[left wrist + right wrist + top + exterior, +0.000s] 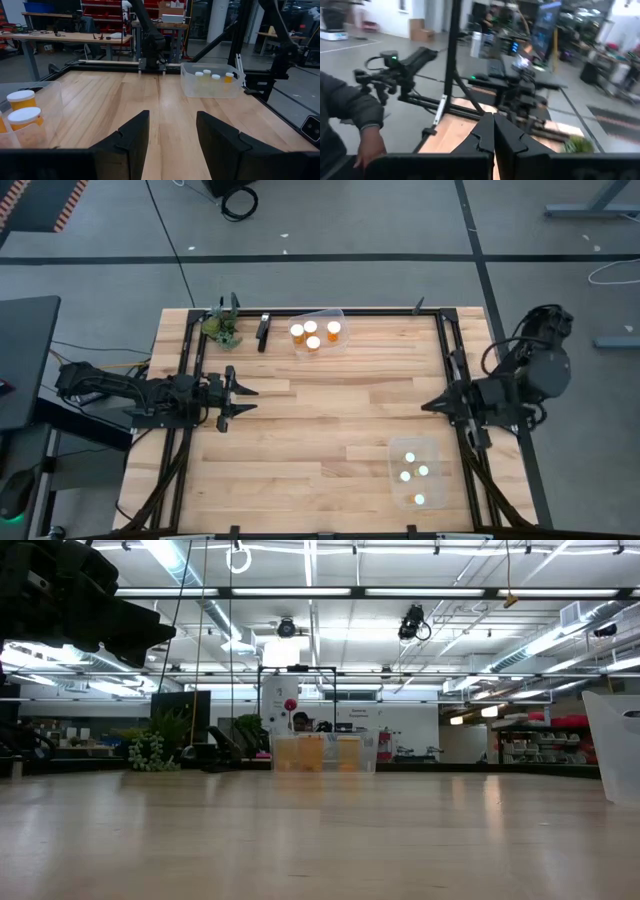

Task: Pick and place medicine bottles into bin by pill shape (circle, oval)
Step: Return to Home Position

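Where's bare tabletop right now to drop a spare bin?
Bare wood spans the middle between left gripper and right gripper, and the near-left corner away from the pale-bottle bin. Crowded: far edge, with plant, dark tool and orange-bottle bin.

Right claw (493,121) closed; person's sleeve (349,107) nearby; probably plant (579,145) beyond.

The table (320,410) under me is pale planked wood, smooth with a soft sheen; its frame rails (192,340) look like black matt metal. Both bins (187,85) are clear, glossy plastic. The larger bottles (21,101) have translucent orange plastic bodies and matt white caps. The fingers (131,135) of my left gripper (172,132) are dark, matt plastic. A person's sleeve (345,107) is dark cloth.
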Tool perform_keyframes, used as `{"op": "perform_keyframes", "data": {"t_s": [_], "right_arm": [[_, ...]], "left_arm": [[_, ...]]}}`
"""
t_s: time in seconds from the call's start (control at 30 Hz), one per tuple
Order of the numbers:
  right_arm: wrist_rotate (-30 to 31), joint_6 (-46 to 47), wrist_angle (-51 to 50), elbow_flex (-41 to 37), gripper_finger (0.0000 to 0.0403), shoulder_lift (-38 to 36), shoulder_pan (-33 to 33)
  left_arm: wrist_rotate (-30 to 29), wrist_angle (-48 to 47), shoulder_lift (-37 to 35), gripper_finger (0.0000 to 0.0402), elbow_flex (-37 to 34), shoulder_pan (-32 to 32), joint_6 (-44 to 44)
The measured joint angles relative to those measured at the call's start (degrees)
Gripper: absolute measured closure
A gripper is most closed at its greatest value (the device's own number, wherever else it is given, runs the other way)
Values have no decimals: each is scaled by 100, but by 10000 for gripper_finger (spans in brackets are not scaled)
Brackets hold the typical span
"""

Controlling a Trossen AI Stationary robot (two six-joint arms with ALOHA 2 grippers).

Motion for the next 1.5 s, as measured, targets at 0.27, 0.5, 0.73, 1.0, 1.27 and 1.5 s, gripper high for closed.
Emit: {"op": "perform_keyframes", "data": {"t_s": [0.27,0.5,0.73,1.0,1.27,1.5], "right_arm": [[-1211,-42,405,-1168,395,-1037,-1074],[-1210,329,562,-2426,395,-2202,-1428],[-1124,131,1440,-3466,395,-3054,-1429],[-1124,193,1486,-4270,395,-3649,-1427],[-897,191,1981,-5217,396,-4669,-1427],[-779,152,2114,-5787,396,-5313,-1428]], "left_arm": [[0,1,-1,230,-1,-1,-1],[-1,2,-1,230,1,0,-2],[0,2,0,230,0,2,-1],[0,-1,-1,230,-1,1,0],[0,2,0,230,-1,1,0],[-2,0,-2,230,2,1,0]]}}
